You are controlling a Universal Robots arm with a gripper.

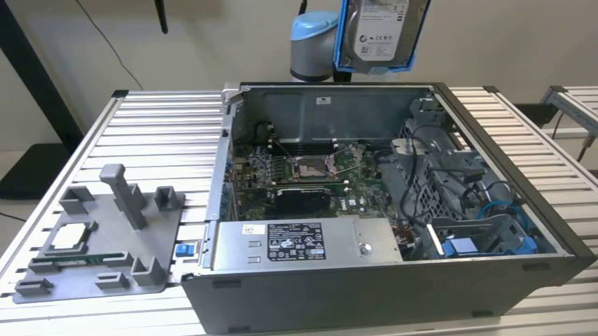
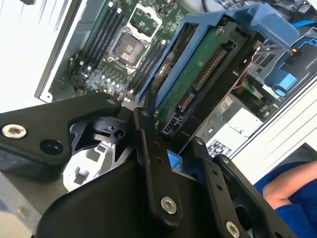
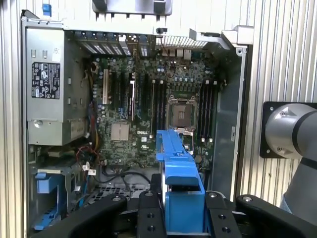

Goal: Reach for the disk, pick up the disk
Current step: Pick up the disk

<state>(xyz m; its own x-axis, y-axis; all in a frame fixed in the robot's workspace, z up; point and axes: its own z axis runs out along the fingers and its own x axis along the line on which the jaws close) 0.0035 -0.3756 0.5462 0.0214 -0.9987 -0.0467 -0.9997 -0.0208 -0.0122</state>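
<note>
I am holding the disk point(image 1: 381, 31) high above the open computer case point(image 1: 355, 301), my tool point(image 3: 183, 212) pinching its blue bracket point(image 3: 173, 153) at one end, and I am judging it stiff, rather heavy, shock-sensitive, with slippery plastic.

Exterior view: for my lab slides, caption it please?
Robot arm holds the disk above the open computer case on a slatted table.

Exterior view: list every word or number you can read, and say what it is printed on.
No text reads reliably.
On the disk, a white label: too small to read.
On the power supply box, a black label: too small.
Beside it, a white sticker: blurred.
</note>
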